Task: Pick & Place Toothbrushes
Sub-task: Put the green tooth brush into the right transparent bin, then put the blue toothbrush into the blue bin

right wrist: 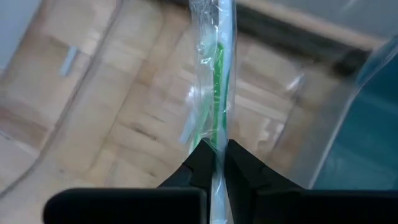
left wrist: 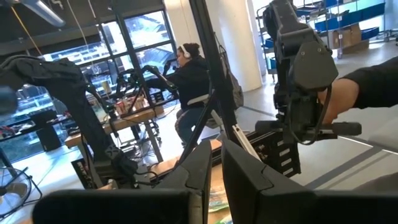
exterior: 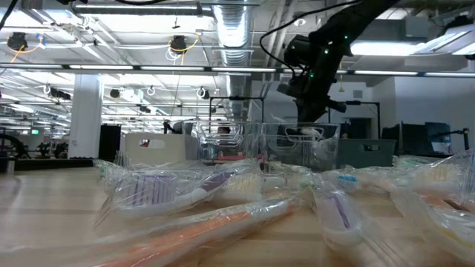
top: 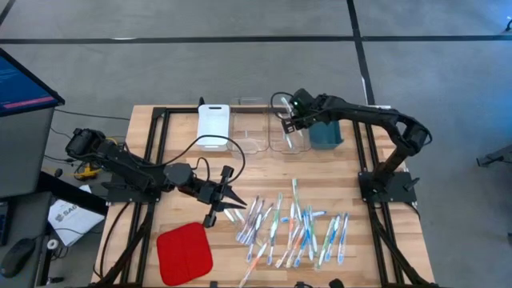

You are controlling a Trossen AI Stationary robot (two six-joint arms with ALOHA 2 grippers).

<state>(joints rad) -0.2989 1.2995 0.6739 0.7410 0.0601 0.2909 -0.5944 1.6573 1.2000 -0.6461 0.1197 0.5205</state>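
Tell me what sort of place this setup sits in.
Probably an open industrial lab or workshop: exposed ceiling ducts above, blue storage shelving behind, a seated person at another robot bench.

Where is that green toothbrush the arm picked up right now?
The green toothbrush is pinched in the right gripper at the far side of the table, over a clear tray beside the teal bin.

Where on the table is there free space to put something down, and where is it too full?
Bare wood lies between the row of bins at the far edge and the toothbrushes, and along the left side beyond the red pad. It is crowded at the front right, where the toothbrushes lie piled, and near the left gripper.
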